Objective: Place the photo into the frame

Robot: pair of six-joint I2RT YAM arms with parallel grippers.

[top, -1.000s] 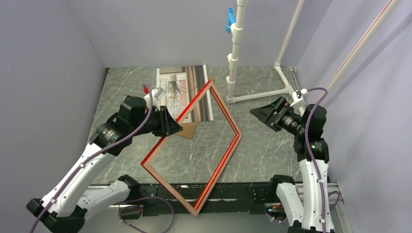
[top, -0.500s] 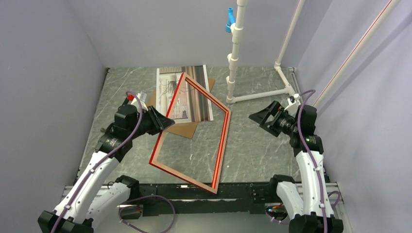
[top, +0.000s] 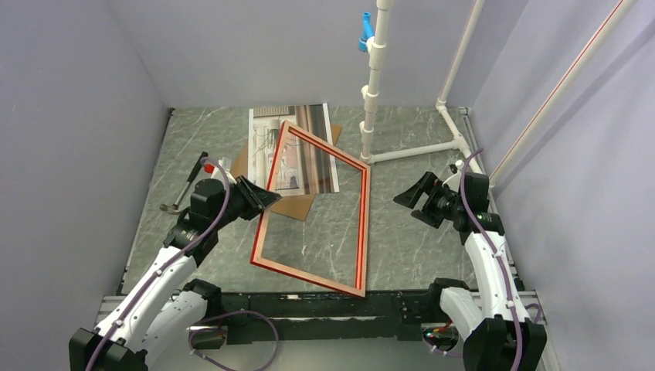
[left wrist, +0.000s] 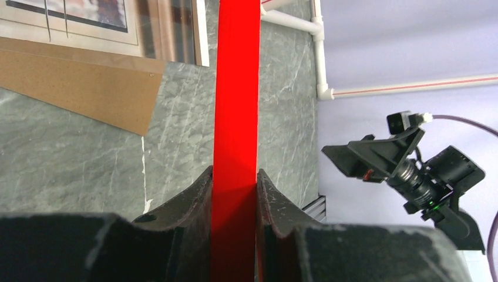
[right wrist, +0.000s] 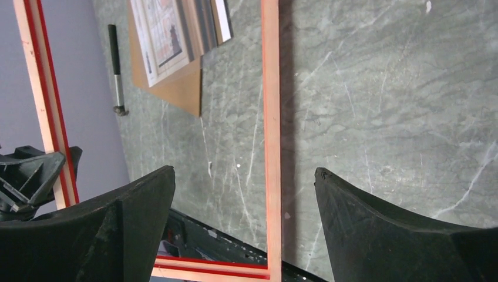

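2 pincers: my left gripper (left wrist: 234, 174) pinches the frame (left wrist: 236, 88), red up close; my right gripper (right wrist: 244, 172), wide and empty, sees its copper back.

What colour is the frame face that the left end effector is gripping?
Bright red. The frame shows it best in the left wrist view.

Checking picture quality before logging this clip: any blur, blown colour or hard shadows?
Top view: sharp, evenly lit. Left wrist: left tool out of focus, frame flat saturated red. Right wrist: frame casts a narrow shadow on the table.
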